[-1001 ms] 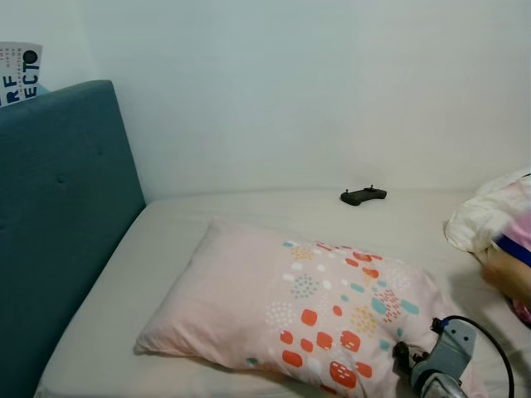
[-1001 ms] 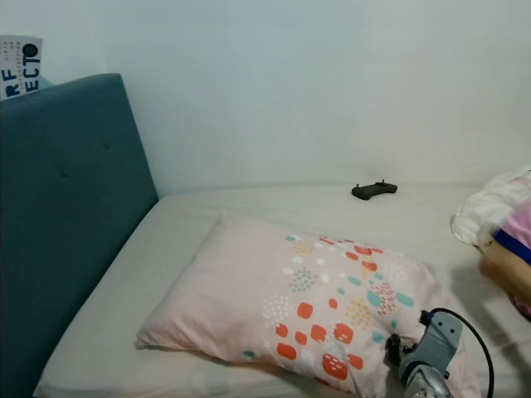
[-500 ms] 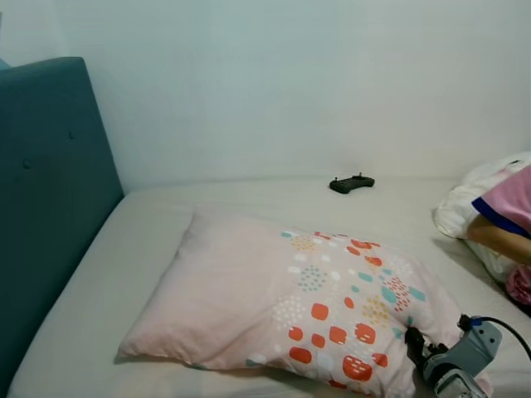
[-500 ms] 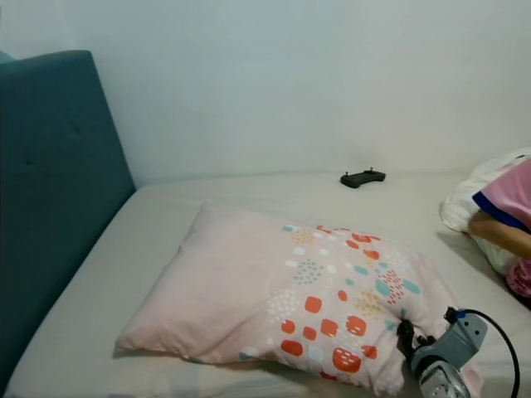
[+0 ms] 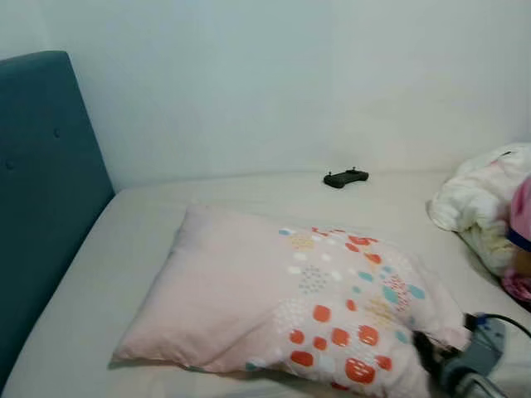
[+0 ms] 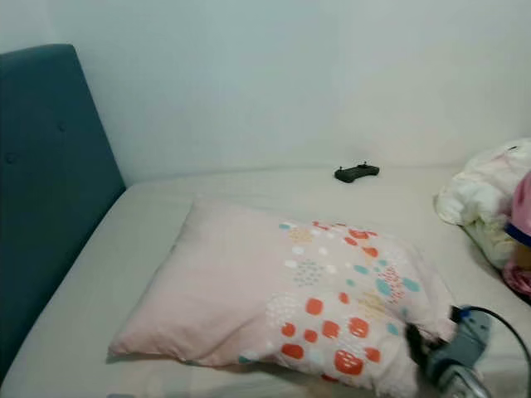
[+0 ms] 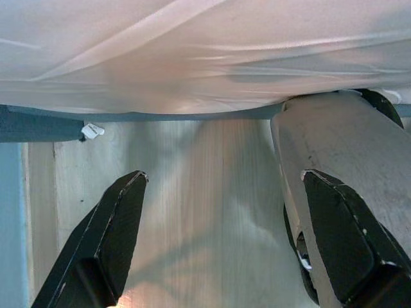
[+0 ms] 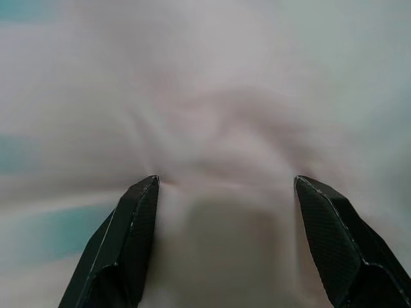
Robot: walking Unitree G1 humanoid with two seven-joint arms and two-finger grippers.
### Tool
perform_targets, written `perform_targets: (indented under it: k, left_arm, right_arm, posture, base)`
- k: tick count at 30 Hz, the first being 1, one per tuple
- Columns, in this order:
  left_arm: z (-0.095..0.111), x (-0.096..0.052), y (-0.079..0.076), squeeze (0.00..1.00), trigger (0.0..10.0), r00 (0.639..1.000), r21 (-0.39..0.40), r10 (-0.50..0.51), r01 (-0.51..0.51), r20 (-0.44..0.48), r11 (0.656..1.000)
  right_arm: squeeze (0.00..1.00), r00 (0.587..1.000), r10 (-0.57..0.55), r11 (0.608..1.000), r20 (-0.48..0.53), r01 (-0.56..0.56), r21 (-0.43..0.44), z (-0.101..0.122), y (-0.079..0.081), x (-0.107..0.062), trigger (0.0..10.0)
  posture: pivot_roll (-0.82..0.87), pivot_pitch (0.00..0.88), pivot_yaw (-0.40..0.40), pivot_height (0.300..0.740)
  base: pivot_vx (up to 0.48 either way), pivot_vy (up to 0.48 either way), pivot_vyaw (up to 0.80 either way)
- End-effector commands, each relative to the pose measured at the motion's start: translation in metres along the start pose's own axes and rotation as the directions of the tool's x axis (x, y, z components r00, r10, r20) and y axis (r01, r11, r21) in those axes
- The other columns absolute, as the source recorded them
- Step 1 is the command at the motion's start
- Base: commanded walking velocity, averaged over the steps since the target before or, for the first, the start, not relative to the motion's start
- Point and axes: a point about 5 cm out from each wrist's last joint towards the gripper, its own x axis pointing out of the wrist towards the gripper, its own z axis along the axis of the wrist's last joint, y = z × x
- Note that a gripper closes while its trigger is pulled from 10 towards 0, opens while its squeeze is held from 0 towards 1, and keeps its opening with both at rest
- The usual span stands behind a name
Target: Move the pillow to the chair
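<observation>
Camera panned; right gripper [image 8: 221, 192] advanced, jaws spread against pink patterned fabric pillow [image 5: 274, 303]. Risk: shallow pinch slips. Left gripper [image 7: 225, 212] spread, idle.

— Where does the pillow [image 5: 290, 307] lie?
— On the bed [image 5: 124, 249], in the middle, its long side running from ten o'clock down to four o'clock.

— And around it?
— The headboard [image 5: 41, 191] stands at nine o'clock. A controller [image 5: 345, 177] sits at one o'clock, far back by the wall [image 5: 290, 83]. A bundle of bedding [image 5: 477, 203] lies at three o'clock, with a person's arm [image 5: 521, 249] just beside it.

— The robot?
— The right gripper [image 8: 221, 240] is at the pillow's five o'clock corner, fingers apart against the fabric. The left gripper [image 7: 225, 244] hangs below the bed's edge over the floor [image 7: 192, 212].
</observation>
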Motion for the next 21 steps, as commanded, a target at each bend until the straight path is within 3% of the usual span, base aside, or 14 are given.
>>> perform_targets:
  k: [1, 6, 9, 11, 12, 13, 14, 16, 17, 18, 19, 20, 21]
  left_arm:
    - [-0.021, -0.004, -0.008, 0.00, 10.0, 0.995, 0.027, -0.047, 0.050, -0.087, 0.998]
    - [-0.017, -0.003, -0.008, 0.00, 10.0, 0.995, 0.043, -0.052, 0.056, -0.081, 0.998]
    - [-0.013, -0.002, -0.008, 0.00, 10.0, 0.996, 0.042, -0.052, 0.055, -0.071, 0.998]
    - [-0.012, -0.001, -0.008, 0.00, 10.0, 0.996, 0.043, -0.052, 0.055, -0.066, 0.998]
    - [-0.012, -0.001, -0.008, 0.00, 10.0, 0.996, 0.043, -0.052, 0.055, -0.066, 0.998]
    - [-0.011, -0.001, -0.008, 0.00, 10.0, 0.996, 0.044, -0.053, 0.056, -0.066, 0.997]
    - [-0.011, -0.001, -0.008, 0.00, 10.0, 0.996, 0.044, -0.053, 0.056, -0.066, 0.997]
    - [-0.011, -0.001, -0.009, 0.00, 10.0, 0.996, 0.045, -0.056, 0.059, -0.066, 0.997]
    - [-0.011, -0.001, -0.009, 0.00, 10.0, 0.996, 0.045, -0.056, 0.059, -0.066, 0.997]
    - [-0.012, -0.001, -0.009, 0.00, 10.0, 0.996, 0.045, -0.056, 0.059, -0.066, 0.997]
    - [-0.012, -0.001, -0.009, 0.00, 10.0, 0.996, 0.045, -0.056, 0.059, -0.066, 0.997]
    - [-0.012, -0.002, -0.009, 0.00, 10.0, 0.996, 0.044, -0.056, 0.059, -0.067, 0.997]
    - [-0.012, -0.002, -0.009, 0.00, 10.0, 0.996, 0.044, -0.056, 0.059, -0.067, 0.997]
  right_arm:
    - [0.00, 0.998, -0.058, 0.998, -0.032, 0.058, 0.023, -0.012, -0.012, -0.005, 10.0]
    - [0.00, 0.999, -0.018, 0.998, 0.046, 0.015, 0.057, 0.000, -0.012, -0.005, 10.0]
    - [0.00, 0.998, 0.015, 0.997, 0.054, -0.019, 0.070, -0.002, -0.004, -0.003, 10.0]
    - [0.00, 0.990, 0.115, 0.985, 0.086, -0.125, 0.117, -0.006, 0.014, -0.001, 10.0]
    - [0.00, 0.990, 0.115, 0.985, 0.086, -0.125, 0.117, -0.006, 0.014, -0.001, 10.0]
    - [0.00, 0.969, 0.217, 0.957, 0.116, -0.235, 0.169, -0.008, 0.031, 0.000, 10.0]
    - [0.00, 0.969, 0.217, 0.957, 0.116, -0.235, 0.169, -0.008, 0.031, 0.000, 10.0]
    - [0.00, 0.885, 0.430, 0.844, 0.177, -0.464, 0.268, -0.014, 0.067, -0.002, 10.0]
    - [0.00, 0.885, 0.430, 0.844, 0.177, -0.464, 0.268, -0.014, 0.067, -0.002, 10.0]
    - [0.00, 0.851, 0.487, 0.798, 0.197, -0.525, 0.296, -0.016, 0.077, -0.004, 10.0]
    - [0.00, 0.851, 0.487, 0.798, 0.197, -0.525, 0.296, -0.016, 0.077, -0.004, 10.0]
    - [0.00, 0.808, 0.549, 0.746, 0.212, -0.589, 0.311, -0.019, 0.087, -0.007, 10.0]
    - [0.00, 0.808, 0.549, 0.746, 0.212, -0.589, 0.311, -0.019, 0.087, -0.007, 10.0]
  posture:
    - [-0.16, 0.056, 0.012, 0.450]
    - [-0.16, 0.053, 0.018, 0.430]
    - [-0.15, 0.052, 0.017, 0.420]
    - [-0.15, 0.050, 0.016, 0.410]
    - [-0.15, 0.050, 0.016, 0.410]
    - [-0.15, 0.046, 0.015, 0.405]
    - [-0.15, 0.046, 0.015, 0.405]
    - [-0.14, 0.040, 0.011, 0.395]
    - [-0.14, 0.040, 0.011, 0.395]
    - [-0.13, 0.040, 0.012, 0.390]
    - [-0.13, 0.040, 0.012, 0.390]
    - [-0.13, 0.037, 0.014, 0.385]
    - [-0.13, 0.037, 0.014, 0.385]
  base:
    - [0.000, 0.000, 0.00]
    - [0.000, 0.000, 0.00]
    - [0.000, 0.000, 0.00]
    - [0.000, 0.000, 0.00]
    - [0.000, 0.000, 0.00]
    - [0.000, 0.000, 0.00]
    - [0.000, 0.000, 0.00]
    - [0.000, 0.000, 0.00]
    - [0.000, 0.000, 0.00]
    - [0.000, 0.000, 0.00]
    - [0.000, 0.000, 0.00]
    - [0.000, 0.000, 0.00]
    - [0.000, 0.000, 0.00]
